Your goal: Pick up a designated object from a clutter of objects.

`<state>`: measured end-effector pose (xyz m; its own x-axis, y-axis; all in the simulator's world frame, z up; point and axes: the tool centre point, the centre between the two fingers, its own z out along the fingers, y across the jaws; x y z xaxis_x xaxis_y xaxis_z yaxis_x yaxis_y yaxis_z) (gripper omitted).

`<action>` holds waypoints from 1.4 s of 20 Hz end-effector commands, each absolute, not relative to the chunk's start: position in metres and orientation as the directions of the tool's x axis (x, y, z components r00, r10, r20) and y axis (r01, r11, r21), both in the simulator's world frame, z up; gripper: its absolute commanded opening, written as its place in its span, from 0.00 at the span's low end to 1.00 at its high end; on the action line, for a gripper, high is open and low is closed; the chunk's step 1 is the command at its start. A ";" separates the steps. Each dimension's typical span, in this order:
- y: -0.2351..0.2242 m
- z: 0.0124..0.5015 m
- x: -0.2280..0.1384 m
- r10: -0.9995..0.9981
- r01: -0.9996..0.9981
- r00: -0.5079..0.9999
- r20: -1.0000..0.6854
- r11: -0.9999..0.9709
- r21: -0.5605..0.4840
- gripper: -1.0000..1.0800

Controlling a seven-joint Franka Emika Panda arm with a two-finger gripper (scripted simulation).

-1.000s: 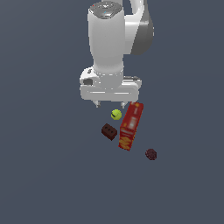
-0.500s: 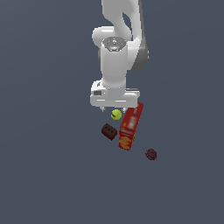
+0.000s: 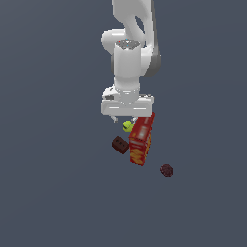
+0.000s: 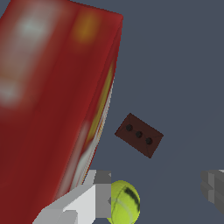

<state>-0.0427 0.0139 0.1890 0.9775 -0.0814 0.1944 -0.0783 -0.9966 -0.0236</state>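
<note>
Open claw (image 4: pixel 159 194) straddles tennis ball (image 4: pixel 124 203) — beside red box (image 4: pixel 52 109).

I see a small yellow-green tennis ball (image 4: pixel 124 202) with a dark curved seam. The tall red cracker box (image 4: pixel 52 109) carries yellow print. Beside it, the dark brown brick-shaped block (image 4: pixel 139 134) shows three black holes. The bumpy ball (image 3: pixel 166 170) is dark maroon.
</note>
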 end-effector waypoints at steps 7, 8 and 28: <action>0.027 0.093 -0.128 -0.044 -0.044 0.999 0.001 -0.999 0.000 0.96; 0.027 0.092 -0.129 -0.044 -0.044 0.999 0.000 -0.999 0.000 0.96; 0.020 0.093 -0.097 -0.067 -0.066 0.994 0.091 -0.998 -0.009 0.96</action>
